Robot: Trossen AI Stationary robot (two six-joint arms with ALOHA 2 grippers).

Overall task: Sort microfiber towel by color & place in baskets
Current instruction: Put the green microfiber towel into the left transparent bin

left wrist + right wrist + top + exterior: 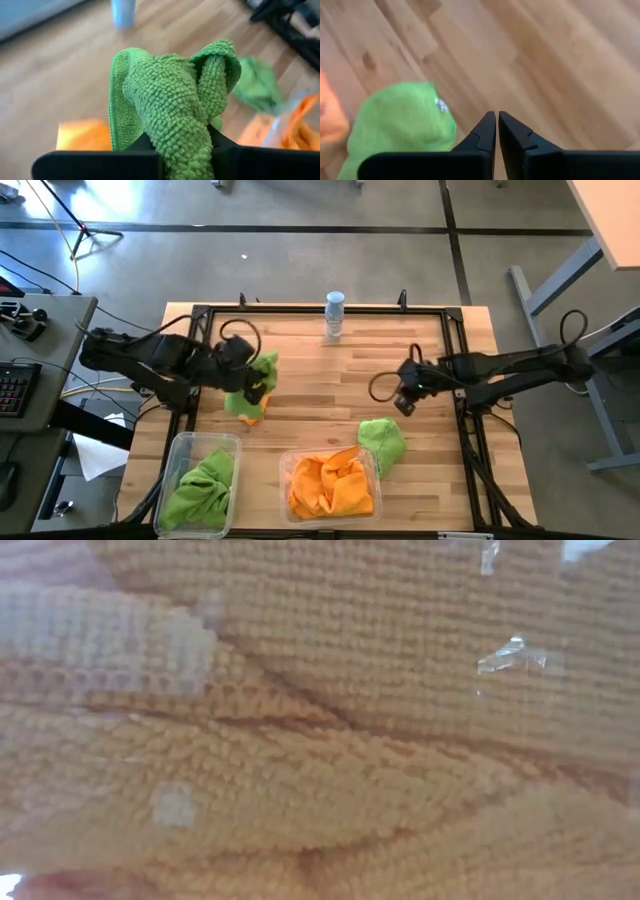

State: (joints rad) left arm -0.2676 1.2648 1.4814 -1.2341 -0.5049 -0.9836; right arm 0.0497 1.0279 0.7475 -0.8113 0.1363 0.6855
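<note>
Green towel [170,100] hangs clamped in the left jaws [250,375] over the tabletop [330,375]; next it needs carrying to the green bin [178,455]. Right jaws [497,131] are together, empty.

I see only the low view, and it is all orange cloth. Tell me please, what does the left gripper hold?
Observer: The left gripper is shut on a green towel, lifted above an orange towel on the table.
Operator: And the right gripper?
Observer: The right gripper is shut and empty, over bare wood beside a loose green towel.
Operator: Which basket has the green ones?
Observer: The narrower basket, at the left; the wider basket holds orange towels.
</note>
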